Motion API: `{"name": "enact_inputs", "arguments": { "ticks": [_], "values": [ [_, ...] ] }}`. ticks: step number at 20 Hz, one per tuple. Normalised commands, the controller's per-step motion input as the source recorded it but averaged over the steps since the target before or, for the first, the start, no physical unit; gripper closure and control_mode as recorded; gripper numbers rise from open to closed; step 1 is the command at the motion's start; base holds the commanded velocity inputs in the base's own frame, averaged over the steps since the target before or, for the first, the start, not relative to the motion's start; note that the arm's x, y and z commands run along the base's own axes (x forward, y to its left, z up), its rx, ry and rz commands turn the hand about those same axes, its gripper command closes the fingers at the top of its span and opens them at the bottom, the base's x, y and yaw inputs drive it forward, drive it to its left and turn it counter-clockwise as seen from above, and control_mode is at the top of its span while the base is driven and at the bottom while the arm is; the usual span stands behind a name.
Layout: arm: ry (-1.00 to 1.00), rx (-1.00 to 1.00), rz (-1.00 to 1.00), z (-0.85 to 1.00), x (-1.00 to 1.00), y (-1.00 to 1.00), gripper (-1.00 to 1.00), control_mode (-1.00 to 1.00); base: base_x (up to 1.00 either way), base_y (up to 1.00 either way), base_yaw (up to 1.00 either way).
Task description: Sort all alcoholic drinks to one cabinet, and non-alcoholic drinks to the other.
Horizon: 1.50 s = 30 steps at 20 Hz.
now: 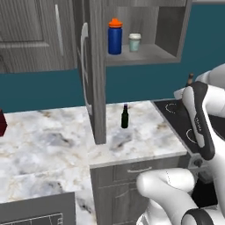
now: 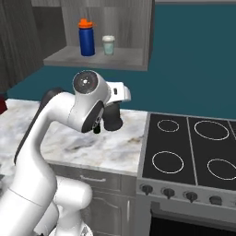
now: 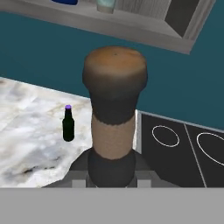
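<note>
While my gripper [image 2: 112, 120] clamps the squat blackish bottle [image 2: 113, 116], three drinks stand apart.
Left base view: blue bottle [image 1: 114, 37] and pale cup [image 1: 134, 42] shelved; green bottle [image 1: 125, 117] beside the open cabinet door [image 1: 97, 72]. Right base view: stove [image 2: 191, 150] right, bare counter [image 2: 92, 143] below. Hand view: the neck blocks centre.

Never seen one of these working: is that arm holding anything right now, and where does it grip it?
Yes: the gripper holds the squat blackish bottle, apparently low on its long neck; the contact itself is hidden.
</note>
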Motion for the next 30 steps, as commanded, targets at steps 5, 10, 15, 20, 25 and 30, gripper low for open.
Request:
{"name": "enact_inputs", "arguments": {
  "ticks": [5,10,15,20,25,30],
  "values": [
    [0.0,0.0,0.0,0.0,0.0,0.0,1.0,1.0,-0.14,-0.5,0.0],
    [0.0,0.0,0.0,0.0,0.0,0.0,1.0,1.0,0.0,-0.74,0.0],
    [0.0,0.0,0.0,0.0,0.0,0.0,1.0,1.0,0.0,-0.85,0.0],
    [0.0,0.0,0.0,0.0,0.0,0.0,1.0,1.0,0.0,-0.89,0.0],
    [0.0,0.0,0.0,0.0,0.0,0.0,1.0,1.0,0.0,-0.85,0.0],
    [0.0,0.0,0.0,0.0,0.0,0.0,1.0,1.0,0.03,-0.75,0.0]
  ]
}}
